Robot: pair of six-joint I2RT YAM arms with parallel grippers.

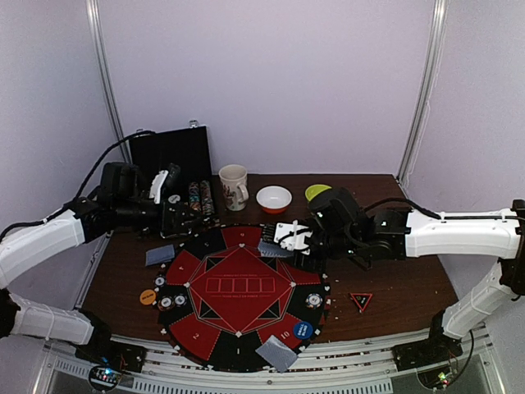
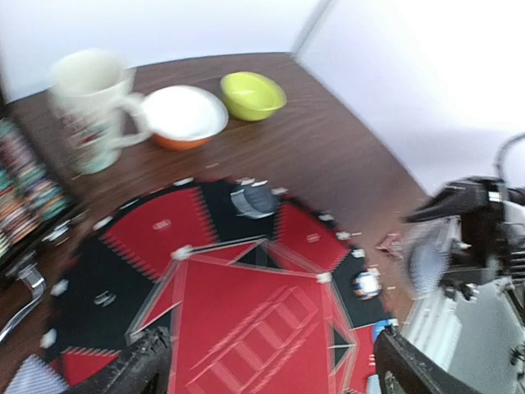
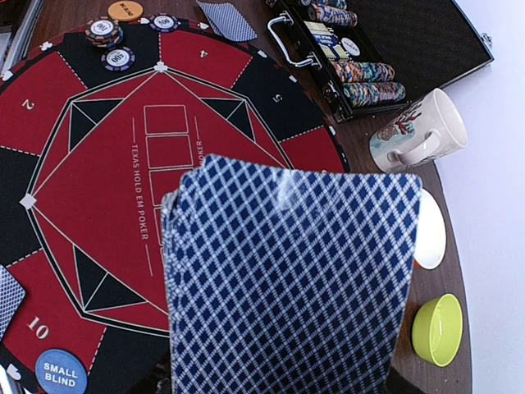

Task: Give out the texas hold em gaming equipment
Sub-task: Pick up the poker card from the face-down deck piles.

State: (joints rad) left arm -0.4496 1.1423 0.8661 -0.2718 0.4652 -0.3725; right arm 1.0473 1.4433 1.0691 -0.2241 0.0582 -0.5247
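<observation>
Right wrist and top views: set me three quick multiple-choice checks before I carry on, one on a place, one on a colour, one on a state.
1. Where does the triangle marker lie?
A) on the bare table, right of the mat
B) at the mat's centre
C) on the mat's near edge

2. What colour is the SMALL BLIND disc?
A) orange
B) blue
C) green

3. What state is the right gripper in?
A) open
B) shut on nothing
C) shut on cards

Answers:
1 A: the top view shows it on the wood beyond the mat's right edge.
2 B: its blue face with white lettering shows in the right wrist view.
3 C: diamond-backed cards fill the right wrist view, and the top view shows them in the gripper.
</observation>
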